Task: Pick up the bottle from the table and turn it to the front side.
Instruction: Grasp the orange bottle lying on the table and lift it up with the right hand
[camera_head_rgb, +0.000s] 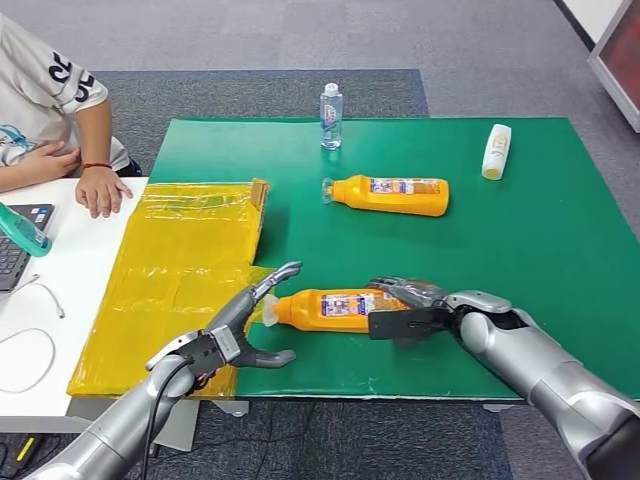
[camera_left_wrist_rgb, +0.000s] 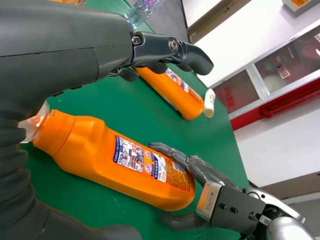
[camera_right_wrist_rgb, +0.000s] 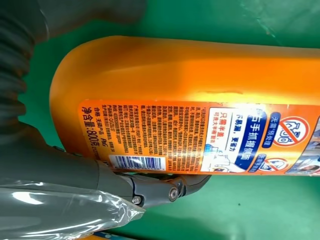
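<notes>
On the green worktop (camera_head_rgb: 528, 230), the label-up orange plastic bottle (camera_head_rgb: 332, 309) lies with the right hand (camera_head_rgb: 407, 308) around its base, left hand (camera_head_rgb: 241, 335) open beside its clear cap.

Second orange bottle (camera_head_rgb: 392, 195), clear water bottle (camera_head_rgb: 330, 115), white bottle (camera_head_rgb: 496, 151), yellow plastic sheet (camera_head_rgb: 181, 260)

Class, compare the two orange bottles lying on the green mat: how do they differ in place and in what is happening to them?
The near orange bottle lies by the mat's front edge; the far orange bottle lies mid-mat. The right robot hand closes around the near one's base and the left robot hand hovers open at its cap; the far one lies untouched. Both lie on their sides, caps pointing left, labels showing.
</notes>
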